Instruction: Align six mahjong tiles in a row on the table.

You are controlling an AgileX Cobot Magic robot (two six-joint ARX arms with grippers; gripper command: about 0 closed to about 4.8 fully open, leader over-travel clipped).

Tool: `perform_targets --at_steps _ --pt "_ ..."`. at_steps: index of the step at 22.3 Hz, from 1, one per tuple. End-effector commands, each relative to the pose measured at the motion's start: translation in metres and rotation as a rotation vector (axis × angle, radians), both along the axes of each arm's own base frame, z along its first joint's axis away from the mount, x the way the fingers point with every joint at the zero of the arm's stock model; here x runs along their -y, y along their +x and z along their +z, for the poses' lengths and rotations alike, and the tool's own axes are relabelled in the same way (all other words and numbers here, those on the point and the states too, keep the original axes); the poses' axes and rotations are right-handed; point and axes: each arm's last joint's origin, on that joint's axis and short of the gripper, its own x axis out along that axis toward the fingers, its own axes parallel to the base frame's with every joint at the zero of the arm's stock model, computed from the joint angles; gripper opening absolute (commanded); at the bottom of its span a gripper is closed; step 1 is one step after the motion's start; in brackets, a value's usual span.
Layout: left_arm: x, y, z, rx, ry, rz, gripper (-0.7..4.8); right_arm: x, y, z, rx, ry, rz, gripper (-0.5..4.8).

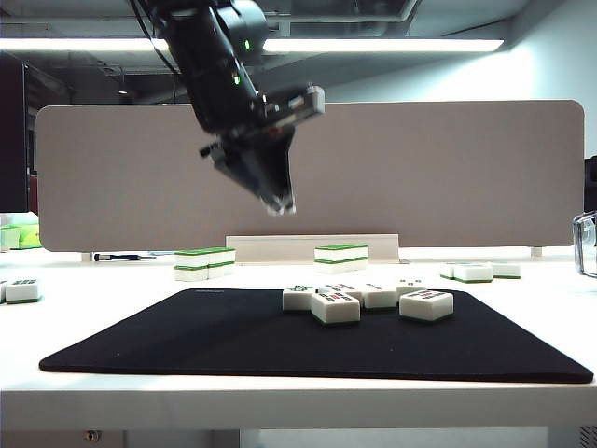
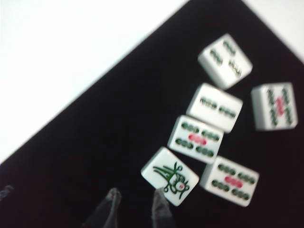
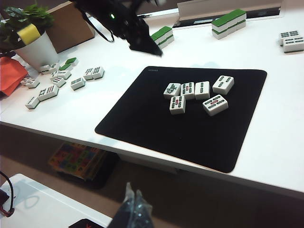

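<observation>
The six mahjong tiles point(image 3: 195, 93) sit in a loose bunch on the black mat point(image 3: 142, 118), which lies on the white counter point(image 3: 266, 137). Four of them nearly make a line, and two sit just in front, out of line. The left claw point(image 1: 278, 207) hangs high in the air above the mat, well apart from the tiles. Its tips point down with only a small gap between them, and it pinches nothing. In its own camera, the bird tile point(image 2: 170, 176) is the one nearest its fingertips point(image 2: 160, 205). The right claw point(image 3: 133, 209) is far back, off the counter edge and higher than it, with its fingers pressed together and nothing in them. To do this step well, the left claw should probably come down slowly beside one stray tile and nudge or lift it gently, so the neat ones do not get bumped. It would help to keep the tips straight with the tile's sides. There are no boxes or bowls holding tiles here; there is a white pot point(image 3: 38, 50) with a green plant in it, far from the mat.
</observation>
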Motion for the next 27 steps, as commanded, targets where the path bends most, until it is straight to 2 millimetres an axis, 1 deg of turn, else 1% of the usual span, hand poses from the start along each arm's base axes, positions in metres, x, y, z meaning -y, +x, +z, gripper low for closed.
perform_targets --at_steps 1,2,3,4,6,9,15,16,17,20,21,22,23,27 --pt "0.003 -0.001 -0.016 -0.011 0.09 -0.151 1.02 0.0 -0.003 -0.002 0.006 -0.003 0.002 -0.01" --pt "0.003 -0.002 -0.024 -0.014 0.138 -0.248 1.82 0.0 -0.003 -0.002 0.004 -0.002 0.002 -0.01" --pt "0.003 -0.004 -0.03 -0.016 0.179 -0.343 2.96 0.0 -0.003 -0.002 0.004 -0.002 0.002 -0.01" --pt "0.004 -0.005 -0.034 -0.016 0.199 -0.397 3.52 0.0 -0.003 -0.002 0.004 -0.002 0.002 -0.01" --pt "0.007 -0.006 -0.043 -0.009 0.225 -0.505 4.02 0.0 -0.003 -0.002 0.004 -0.002 0.002 -0.01" --pt "0.015 -0.002 -0.055 0.031 0.236 -0.572 4.01 0.0 -0.003 -0.002 0.004 -0.002 0.002 -0.01" --pt "0.034 0.01 -0.074 0.13 0.216 -0.583 3.93 0.0 -0.003 -0.002 0.003 -0.002 0.001 -0.01" --pt "0.037 0.011 -0.079 0.131 0.217 -0.586 3.47 0.0 -0.003 -0.002 0.003 -0.003 0.0 -0.01" --pt "0.038 0.01 -0.081 0.127 0.218 -0.589 3.27 0.0 -0.003 -0.002 0.003 -0.003 0.0 -0.01" --pt "0.038 0.011 -0.09 0.098 0.245 -0.581 3.21 0.0 -0.003 -0.002 0.0 -0.003 0.0 -0.01" --pt "0.037 0.01 -0.091 0.086 0.25 -0.582 3.09 0.0 -0.003 -0.002 0.0 -0.003 0.0 -0.01" --pt "0.037 0.01 -0.093 0.075 0.257 -0.582 2.56 0.0 -0.003 -0.002 0.0 -0.003 0.0 -0.01" --pt "0.037 0.01 -0.093 0.08 0.274 -0.576 2.25 0.0 -0.003 -0.002 0.0 -0.003 0.0 -0.01" --pt "0.036 0.01 -0.086 0.079 0.323 -0.564 2.23 0.0 -0.003 -0.002 -0.001 -0.01 -0.019 -0.01"
